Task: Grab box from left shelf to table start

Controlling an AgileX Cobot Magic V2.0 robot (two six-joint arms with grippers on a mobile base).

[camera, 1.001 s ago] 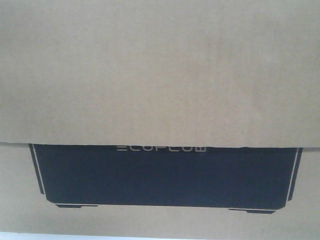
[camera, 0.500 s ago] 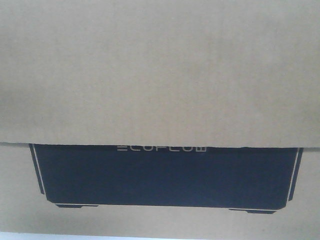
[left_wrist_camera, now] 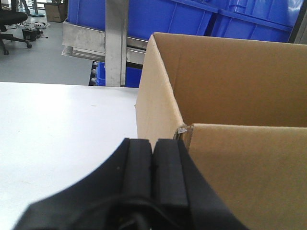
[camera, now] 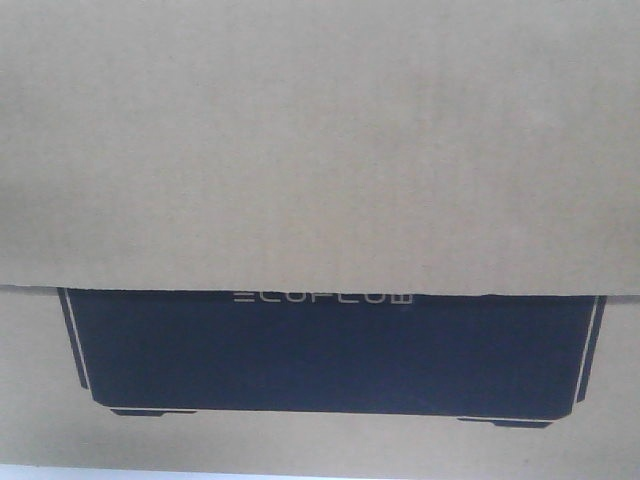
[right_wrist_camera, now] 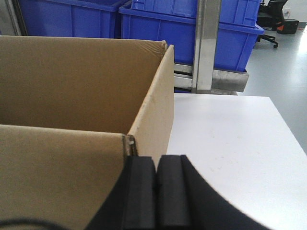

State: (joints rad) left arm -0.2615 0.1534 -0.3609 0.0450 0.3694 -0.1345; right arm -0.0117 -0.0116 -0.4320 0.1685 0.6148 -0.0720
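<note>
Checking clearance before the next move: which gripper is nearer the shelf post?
About equal, as far as the wrist views show. The left gripper sits at the box's left corner, the right gripper at its right corner; a shelf post stands beyond each.

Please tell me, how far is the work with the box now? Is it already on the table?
Done, it seems: the box stands on the white table, away from the shelf behind. In hand: nothing; the left gripper and right gripper are shut beside its corners. Left: perhaps only drawing the arms back.
</note>
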